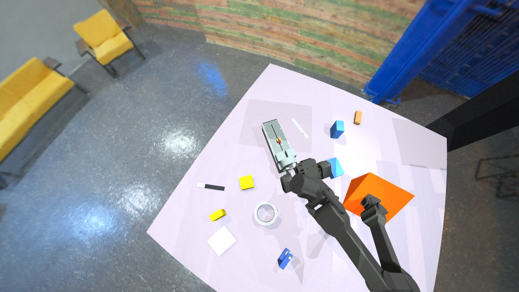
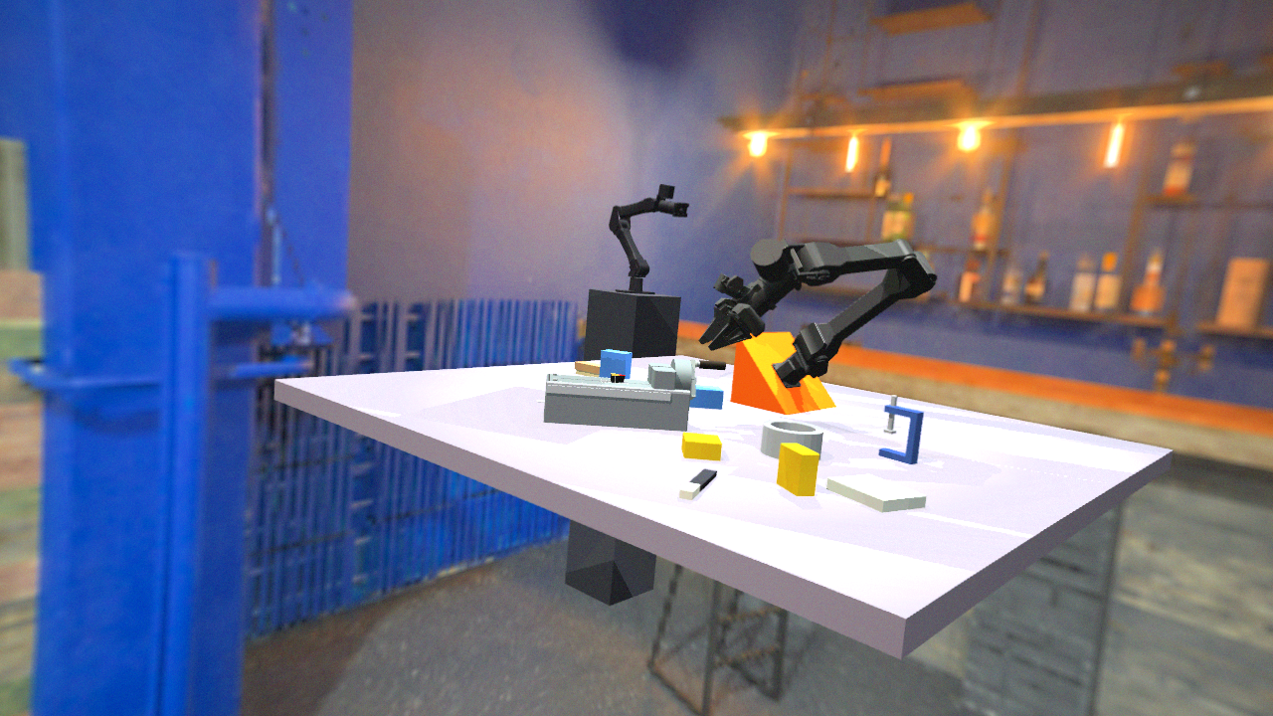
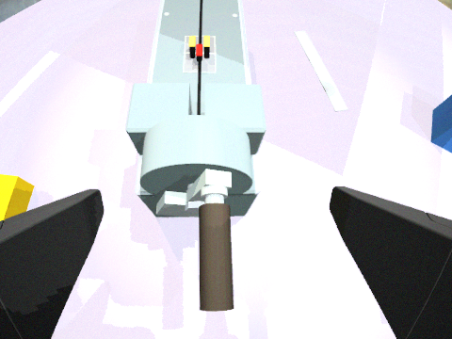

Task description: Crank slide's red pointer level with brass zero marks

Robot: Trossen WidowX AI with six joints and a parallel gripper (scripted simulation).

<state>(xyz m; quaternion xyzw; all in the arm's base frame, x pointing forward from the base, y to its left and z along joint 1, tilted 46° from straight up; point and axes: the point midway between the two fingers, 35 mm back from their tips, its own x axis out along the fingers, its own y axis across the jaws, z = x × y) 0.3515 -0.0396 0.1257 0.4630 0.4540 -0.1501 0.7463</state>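
Inward from the pale tabletop (image 1: 326, 97) (image 2: 578, 453) (image 3: 306, 212)'s edges — hovering above the crank handle (image 2: 710, 365) (image 3: 216, 256), claw (image 1: 303, 174) (image 2: 710, 343) (image 3: 218, 199) released; red pointer (image 1: 279, 142) (image 3: 199, 50) crankward of brass marks (image 3: 192, 41).

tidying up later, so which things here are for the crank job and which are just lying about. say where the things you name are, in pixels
For the job:
- crank handle (image 2: 711, 365) (image 3: 216, 256)
- red pointer (image 1: 279, 141) (image 3: 199, 50)
- two brass zero marks (image 3: 206, 42)
- slide machine (image 1: 270, 132) (image 2: 614, 407) (image 3: 197, 141)

Lying about:
- blue clamp (image 1: 284, 260) (image 2: 914, 436)
- grey ring (image 1: 256, 214) (image 2: 790, 444)
- orange wedge (image 1: 395, 196) (image 2: 750, 383)
- two yellow blocks (image 1: 246, 182) (image 2: 798, 469)
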